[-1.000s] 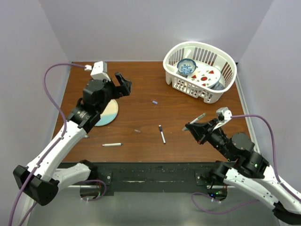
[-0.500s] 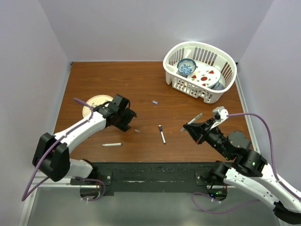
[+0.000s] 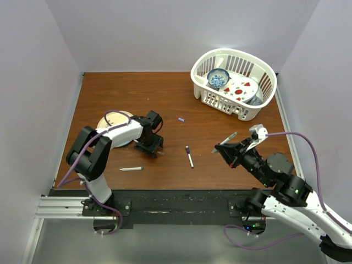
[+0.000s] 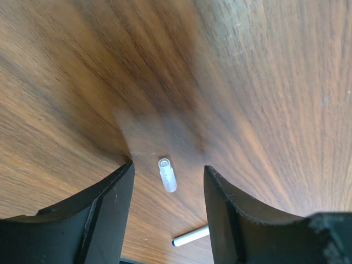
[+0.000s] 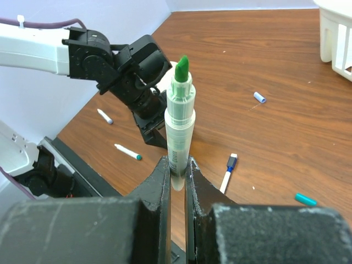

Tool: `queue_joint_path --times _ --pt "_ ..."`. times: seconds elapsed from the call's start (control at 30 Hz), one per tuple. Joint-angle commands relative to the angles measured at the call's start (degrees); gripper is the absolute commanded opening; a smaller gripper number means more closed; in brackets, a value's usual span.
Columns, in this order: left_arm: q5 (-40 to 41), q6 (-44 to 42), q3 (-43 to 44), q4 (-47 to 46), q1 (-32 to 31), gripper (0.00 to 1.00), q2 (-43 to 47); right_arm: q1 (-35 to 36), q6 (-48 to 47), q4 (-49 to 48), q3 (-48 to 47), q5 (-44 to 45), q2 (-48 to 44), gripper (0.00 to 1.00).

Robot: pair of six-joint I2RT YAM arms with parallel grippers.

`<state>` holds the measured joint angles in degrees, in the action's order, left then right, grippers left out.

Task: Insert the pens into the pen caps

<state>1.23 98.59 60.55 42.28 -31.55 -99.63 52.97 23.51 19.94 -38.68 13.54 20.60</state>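
The right gripper is clamped on the lower barrel of a green-tipped pen, which stands upright between the jaws in the wrist view, bare tip up, held above the near right part of the table. Below it a teal cap lies on the wood. Near the front edge on the left lies a teal-tipped pen; a blue-tipped pen lies apart from it, further left. Around the middle lies a pen with a dark blue end. The left gripper is down at the tabletop left of centre, its fingers spread wide with a pale cap lying flat between them, neither finger touching it. Just behind that arm sits a plate, partly hidden by it. A lavender cap lies alone further back. In the far right corner stands a white basket with a blue bowl and plates inside.
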Motion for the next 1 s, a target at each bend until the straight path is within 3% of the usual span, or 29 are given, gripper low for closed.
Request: queue_joint_path --times 0.0,0.3,0.47,0.7,0.97 --pt "-1.0 1.6 1.7 0.6 -0.2 0.57 -1.2 0.0 -0.3 -0.2 -1.7 2.0 -0.8 0.0" --pt "-0.4 3.5 3.3 3.9 -1.7 0.5 -2.0 0.0 -0.4 0.2 -1.7 2.5 -1.1 0.0" --pt "-3.5 2.8 4.0 3.1 -2.1 0.42 -4.3 0.0 -0.2 0.5 -2.1 2.5 -1.4 0.0" --pt "-1.5 2.0 7.4 7.5 -2.9 0.32 -6.6 0.0 0.6 1.4 -2.0 2.5 -2.8 0.0" --pt "0.3 -0.9 5.3 3.3 -3.5 0.12 -2.8 0.0 2.3 1.5 -1.4 -2.0 -0.5 0.0"
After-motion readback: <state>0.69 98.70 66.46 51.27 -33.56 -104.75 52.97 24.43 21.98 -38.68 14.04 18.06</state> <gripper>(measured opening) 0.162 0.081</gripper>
